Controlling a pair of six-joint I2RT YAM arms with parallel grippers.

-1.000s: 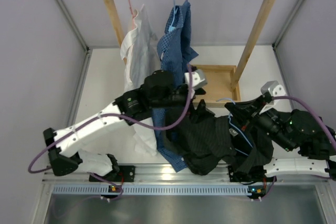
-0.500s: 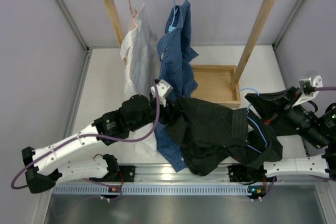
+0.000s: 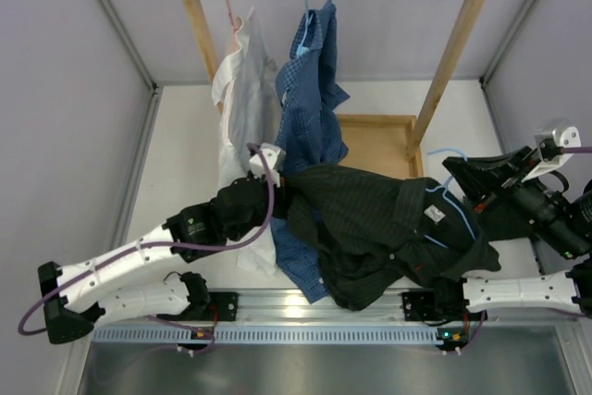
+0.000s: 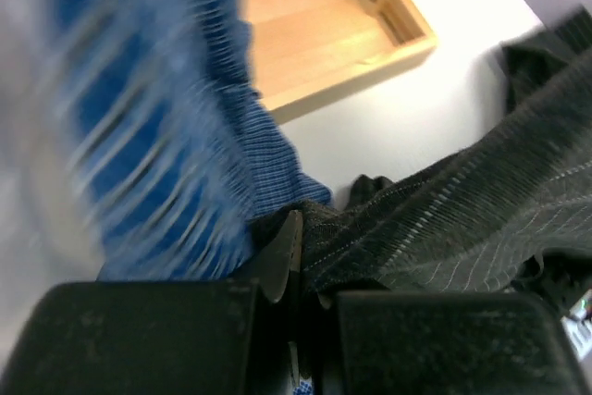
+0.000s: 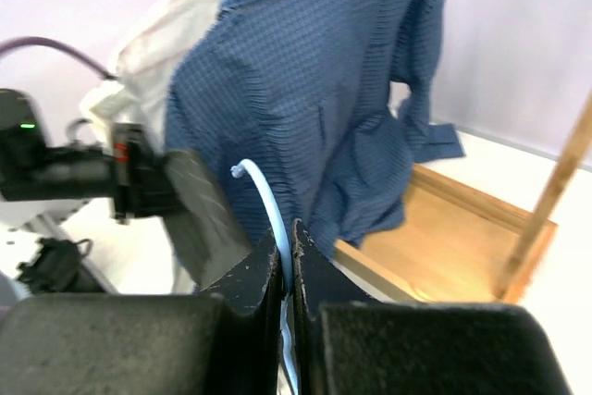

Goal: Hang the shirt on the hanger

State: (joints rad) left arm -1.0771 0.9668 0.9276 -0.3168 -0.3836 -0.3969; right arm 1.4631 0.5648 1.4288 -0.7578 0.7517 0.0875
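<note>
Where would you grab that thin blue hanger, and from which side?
On the hanger, the bare wire just below the hook, from the right: that stem sticks clear, while lower down it runs into the shirt. The right gripper pinches it there.

Left fingers [image 4: 280, 265] and right fingers [image 5: 262, 277] pinched closed, arms stretched apart

Surface: white tabletop [image 3: 180, 164], flat, with grey panels at left, back and right.
Rack: light wooden clothes rack [image 3: 201, 34], its uprights standing toward the back of the tabletop.
Tray: shallow wooden tray [image 3: 375, 147], flat on the tabletop, touching the foot of the rack's right upright.
Near edge: aluminium rail [image 3: 314, 301], bearing both arm bases.
Shirt: black shirt [image 3: 370, 228], sagging over the near part; contact with the surface cannot be told.
</note>
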